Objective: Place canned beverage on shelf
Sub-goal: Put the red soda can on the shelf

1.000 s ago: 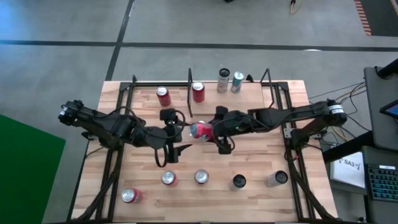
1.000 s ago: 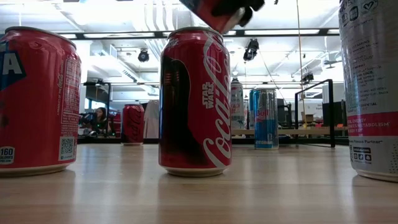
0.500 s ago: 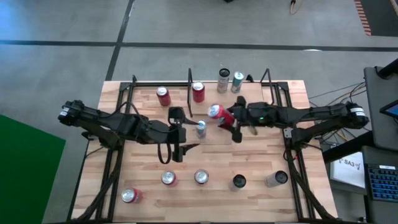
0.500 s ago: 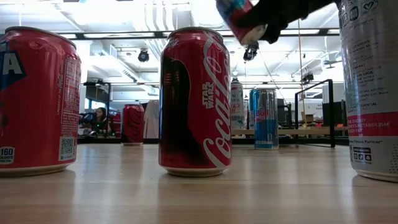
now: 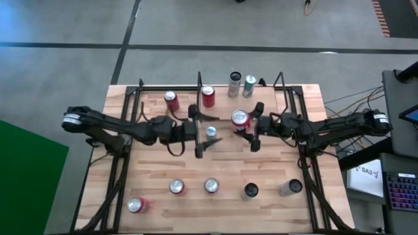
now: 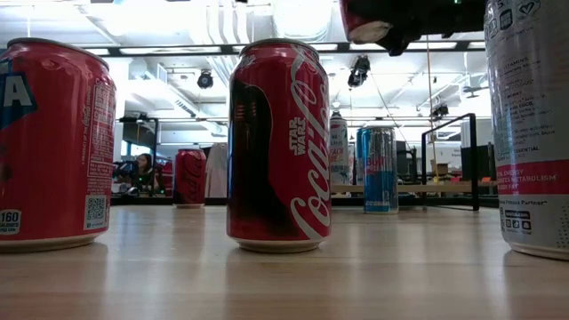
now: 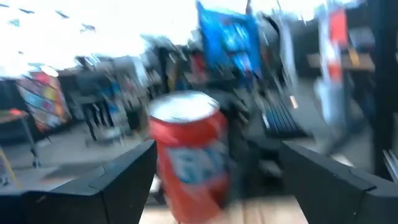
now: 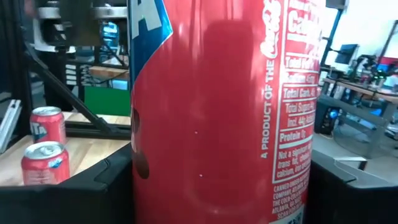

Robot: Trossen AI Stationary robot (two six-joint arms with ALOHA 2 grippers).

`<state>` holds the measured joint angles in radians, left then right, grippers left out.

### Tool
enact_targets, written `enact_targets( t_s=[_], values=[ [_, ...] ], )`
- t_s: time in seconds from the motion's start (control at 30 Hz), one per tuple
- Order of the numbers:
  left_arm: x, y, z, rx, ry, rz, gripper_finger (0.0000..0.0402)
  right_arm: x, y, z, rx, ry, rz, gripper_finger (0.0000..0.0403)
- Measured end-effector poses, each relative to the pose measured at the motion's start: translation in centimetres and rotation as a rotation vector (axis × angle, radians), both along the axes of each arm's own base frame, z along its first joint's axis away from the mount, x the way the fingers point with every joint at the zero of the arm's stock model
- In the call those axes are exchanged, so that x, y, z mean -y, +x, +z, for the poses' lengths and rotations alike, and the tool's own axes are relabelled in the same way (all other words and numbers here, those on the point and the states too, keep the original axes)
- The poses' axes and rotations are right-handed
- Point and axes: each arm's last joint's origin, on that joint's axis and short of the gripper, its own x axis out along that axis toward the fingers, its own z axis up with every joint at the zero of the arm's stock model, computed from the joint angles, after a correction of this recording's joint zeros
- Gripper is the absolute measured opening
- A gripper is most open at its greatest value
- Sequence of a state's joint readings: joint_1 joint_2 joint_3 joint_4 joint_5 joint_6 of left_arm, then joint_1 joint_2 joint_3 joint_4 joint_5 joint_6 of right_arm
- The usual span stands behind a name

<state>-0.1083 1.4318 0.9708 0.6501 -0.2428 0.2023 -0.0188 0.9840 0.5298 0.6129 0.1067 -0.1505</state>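
My right gripper (image 5: 247,125) is shut on a red can (image 5: 240,119), right of the table's centre and on the near side of the shelf (image 5: 264,93), a light board in black rails. The low view shows the can's bottom (image 6: 368,27) high above the table. My left gripper (image 5: 208,130) is open at the table's centre. Its fingers are far above a small can (image 5: 210,132) that stands upright on the table; they are apart from the red can in the left wrist view (image 7: 186,155). A silver can (image 5: 235,83) and a blue can (image 5: 249,85) stand on the shelf. My right gripper pinches the red can's side wall (image 8: 140,168) between its two fingers, one on each side of the can's body. The fingers come in level from the table's right. The can is upright, top up, lifted clear of the table.
Two red cans (image 5: 171,99) (image 5: 208,96) stand at the far left centre. Several cans stand in a row near the front edge, among them a red one (image 5: 177,187) and a dark one (image 5: 251,190). Black frame rails (image 5: 199,85) rise at the table's far side.
My right gripper has carried the red can toward the table's right and far edge, toward the shelf. The can has turned from tilted to upright. My left gripper has moved toward the table's right, and the small can now stands far below its fingers.
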Motion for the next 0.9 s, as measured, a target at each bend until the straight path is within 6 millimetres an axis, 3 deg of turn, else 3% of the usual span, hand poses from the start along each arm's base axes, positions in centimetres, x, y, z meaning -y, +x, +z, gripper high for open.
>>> enact_targets(
  t_s=[0.13,0.43,0.63,0.9],
  values=[
    [-1.2,0.6,-1.4,0.091,-0.032,-0.026,0.0323,0.0,0.1,0.1,0.008,0.000,0.002,0.0285],
    [-2.3,3.1,-3.0,0.092,-0.055,-0.034,0.0323,0.1,0.1,0.2,0.009,-0.026,-0.014,0.0285],
    [-2.3,3.9,-3.1,0.089,-0.055,-0.034,0.0323,1.5,-0.8,-0.3,0.096,-0.017,-0.288,0.0285],
    [-2.3,3.6,-2.6,0.104,-0.056,-0.035,0.0323,2.8,-2.1,-2.2,0.105,0.137,-0.733,0.0285]
  ],
)
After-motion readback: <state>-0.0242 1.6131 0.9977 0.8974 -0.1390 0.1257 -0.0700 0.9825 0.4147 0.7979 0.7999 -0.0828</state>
